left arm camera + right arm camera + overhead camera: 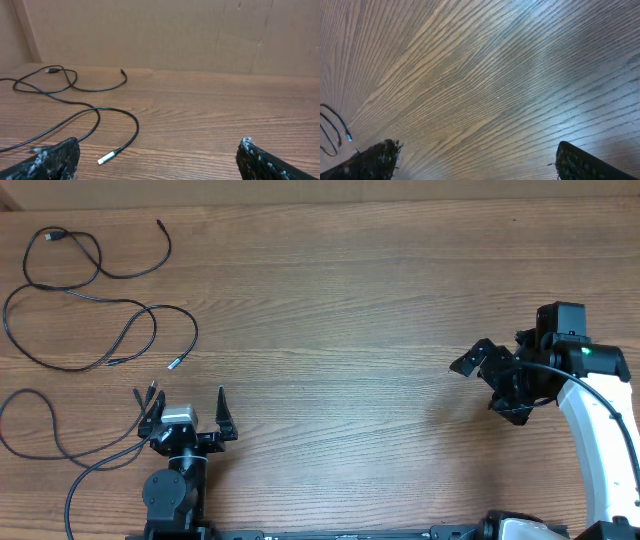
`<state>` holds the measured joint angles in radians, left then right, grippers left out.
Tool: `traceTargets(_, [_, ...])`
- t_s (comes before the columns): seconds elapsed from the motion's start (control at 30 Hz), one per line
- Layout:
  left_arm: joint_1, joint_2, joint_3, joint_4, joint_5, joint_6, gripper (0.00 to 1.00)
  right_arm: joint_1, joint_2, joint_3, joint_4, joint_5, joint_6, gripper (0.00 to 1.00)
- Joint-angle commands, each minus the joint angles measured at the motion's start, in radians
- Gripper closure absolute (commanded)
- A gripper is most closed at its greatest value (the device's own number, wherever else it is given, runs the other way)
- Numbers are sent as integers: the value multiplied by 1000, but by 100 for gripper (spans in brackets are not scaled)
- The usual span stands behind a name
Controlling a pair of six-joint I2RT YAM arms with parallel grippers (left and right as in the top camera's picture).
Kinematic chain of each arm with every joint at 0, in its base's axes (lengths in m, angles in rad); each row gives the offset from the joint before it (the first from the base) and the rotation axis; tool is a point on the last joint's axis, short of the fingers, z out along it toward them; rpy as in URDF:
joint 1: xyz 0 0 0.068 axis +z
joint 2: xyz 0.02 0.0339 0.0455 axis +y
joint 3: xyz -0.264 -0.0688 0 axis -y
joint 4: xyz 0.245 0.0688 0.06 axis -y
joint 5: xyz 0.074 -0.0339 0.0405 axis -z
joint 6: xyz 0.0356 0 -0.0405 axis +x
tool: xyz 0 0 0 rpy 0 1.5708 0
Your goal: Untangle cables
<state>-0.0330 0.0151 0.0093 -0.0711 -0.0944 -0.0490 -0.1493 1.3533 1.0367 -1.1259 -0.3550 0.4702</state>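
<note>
The cables lie spread in loose curves on the left of the wooden table (pixel 340 300). One cable (pixel 130 275) curls at the far left corner. A second ends in a silver plug (pixel 173 364), which lies just ahead of my left gripper's left finger (pixel 107 159). A third (pixel 30 392) loops at the near left, its ends beside my left gripper (pixel 180 398). That gripper is raised at the near edge, open and empty (pixel 157 150). My right gripper (pixel 487 385) hangs open over bare wood at the right (pixel 475 150), far from the cables.
A brown cardboard wall (pixel 200 35) stands behind the table's far edge. A short bit of cable (pixel 335 125) shows at the left edge of the right wrist view. The right arm's white link (pixel 600 430) and its own thick wire run along the right side.
</note>
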Motion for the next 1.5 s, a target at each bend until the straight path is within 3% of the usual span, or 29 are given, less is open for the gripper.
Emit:
traceTargets(0.0, [-5,-11,-4,1,-2,19,0,-3,-1,-3,3,3,-7,0])
traceTargets(0.83, [-5,-11,-4,1,-2,19,0,-3,-18,-3,11,52,-7,0])
traceTargets(1.03, [-5,-11,-4,1,-2,19,0,37,-143,-3,50,135,-13,0])
traceTargets(1.47, [-5,-11,-4,1,-2,19,0,150,-528,-71,188,137,-263,0])
